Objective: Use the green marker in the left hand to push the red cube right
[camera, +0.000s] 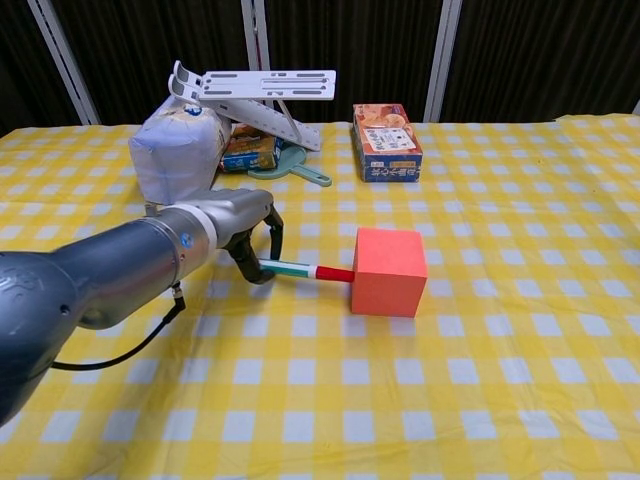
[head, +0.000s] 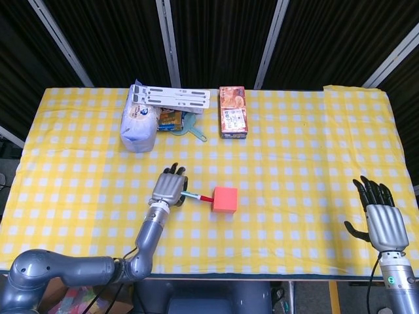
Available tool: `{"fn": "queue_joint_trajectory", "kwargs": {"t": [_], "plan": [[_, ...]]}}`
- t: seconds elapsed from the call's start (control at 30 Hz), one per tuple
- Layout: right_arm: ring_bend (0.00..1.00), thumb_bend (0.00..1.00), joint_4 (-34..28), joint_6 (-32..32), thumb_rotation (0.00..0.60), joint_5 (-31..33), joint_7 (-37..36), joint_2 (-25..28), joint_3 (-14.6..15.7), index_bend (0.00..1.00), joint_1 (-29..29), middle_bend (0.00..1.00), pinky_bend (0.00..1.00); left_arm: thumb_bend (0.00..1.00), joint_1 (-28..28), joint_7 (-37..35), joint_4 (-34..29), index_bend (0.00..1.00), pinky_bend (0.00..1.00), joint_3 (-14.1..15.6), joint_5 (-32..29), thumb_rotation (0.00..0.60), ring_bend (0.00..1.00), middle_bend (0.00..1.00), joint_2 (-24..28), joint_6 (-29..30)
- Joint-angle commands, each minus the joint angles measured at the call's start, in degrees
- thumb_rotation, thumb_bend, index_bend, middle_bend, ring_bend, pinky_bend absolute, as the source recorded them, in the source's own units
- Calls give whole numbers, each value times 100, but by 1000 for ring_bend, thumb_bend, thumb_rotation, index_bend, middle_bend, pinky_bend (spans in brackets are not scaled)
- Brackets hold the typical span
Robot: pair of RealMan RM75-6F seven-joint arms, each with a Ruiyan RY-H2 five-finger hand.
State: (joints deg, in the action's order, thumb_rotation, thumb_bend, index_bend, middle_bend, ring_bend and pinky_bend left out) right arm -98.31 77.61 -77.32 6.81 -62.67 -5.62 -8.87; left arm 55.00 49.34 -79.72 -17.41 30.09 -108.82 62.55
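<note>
Your left hand (head: 169, 190) holds the green marker (camera: 296, 268), fingers curled around its rear end, with the marker's red tip touching the left face of the red cube (camera: 388, 271). The cube sits on the yellow checked tablecloth (head: 294, 144), near the table's middle and directly to the right of your left hand. The marker's long axis runs almost level from hand to cube, along the line of push, so a further rightward move should drive the cube squarely. Your left hand is much the nearer; your right hand (head: 382, 221) waits well apart at the near right edge, fingers spread and holding nothing. Count one cube, one marker, two hands.
</note>
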Motion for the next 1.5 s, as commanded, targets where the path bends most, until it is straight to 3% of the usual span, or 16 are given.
{"fn": "queue_joint_trajectory", "kwargs": {"t": [0.03,0.67,1.0,1.5], "plan": [[0,303,-4,-1,600,1,-1,3,2,0,2,0,0,493,42,45,-19,589,159,-18,-22,600,15,136,-35,42],[0,303,-20,8,600,3,-11,-3,1,0,6,0,0,493,143,532,-493,588,159,-43,-551,600,15,135,299,336],[0,303,-30,3,600,15,-73,19,-6,0,12,0,0,493,475,613,-45,588,159,-150,-680,600,15,135,-125,170],[0,303,-29,-45,600,59,-135,47,-8,0,11,0,0,493,1197,703,760,590,159,-639,-849,600,16,134,-941,-78]]}}
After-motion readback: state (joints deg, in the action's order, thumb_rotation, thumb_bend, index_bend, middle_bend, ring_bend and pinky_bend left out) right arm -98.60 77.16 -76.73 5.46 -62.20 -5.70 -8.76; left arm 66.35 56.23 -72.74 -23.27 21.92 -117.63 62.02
